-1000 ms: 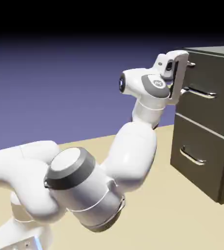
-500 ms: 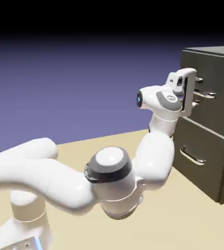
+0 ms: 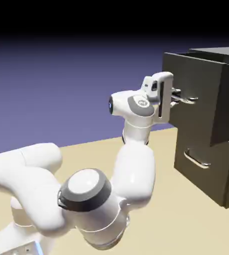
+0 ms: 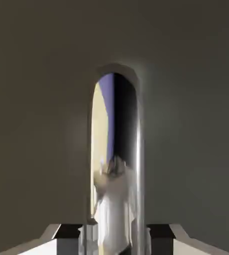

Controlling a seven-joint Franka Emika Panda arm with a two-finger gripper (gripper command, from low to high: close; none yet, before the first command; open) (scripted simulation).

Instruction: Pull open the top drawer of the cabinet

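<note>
Pulling the top drawer [image 3: 192, 89]: it juts from the cabinet [image 3: 206, 167], partly out. Our end effector [image 4: 114, 240] looks closed around its handle [image 4: 140, 164]. Next: keep grip, back straight away.

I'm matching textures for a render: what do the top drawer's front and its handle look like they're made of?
The top drawer's front looks like painted metal or laminate, satin at most: flat, dark grey-brown, with only soft sheen in the hand view. Its handle looks like polished, chrome-like metal, as it mirrors the pale table colour and the blue-violet backdrop.
</note>
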